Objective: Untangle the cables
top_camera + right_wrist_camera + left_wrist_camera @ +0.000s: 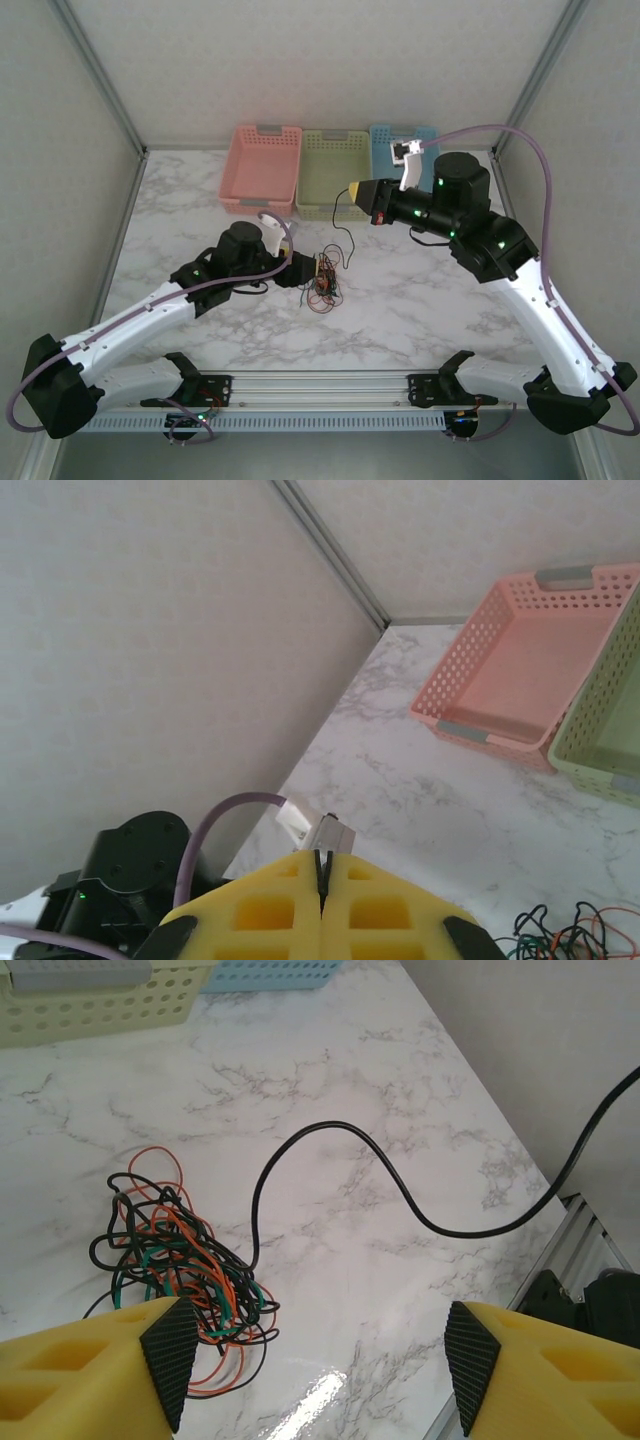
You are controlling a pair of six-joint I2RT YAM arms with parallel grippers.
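Cables (323,283) (175,1280) (560,930): thin black, green, red and orange wires knotted in one heap near the middle of the counter (430,300), about halfway between its far and near edges.
Baskets: pink basket (240,170), green basket (335,135) and blue basket (385,133) stand side by side along the far edge, pink leftmost, blue rightmost.
Black cable (338,232) (330,1130): one strand leaves the heap on its far side, loops over bare marble and lifts off the counter toward the far edge.
Left end effector (312,272) (320,1355): well above the counter, just left of the heap; yellow fingers spread wide with nothing between them. In the wrist view the heap lies just ahead of one pad (170,1355).
Right end effector (352,190) (322,865): held above the counter in front of the green basket, fingers pressed together, pinching the top of the black cable.
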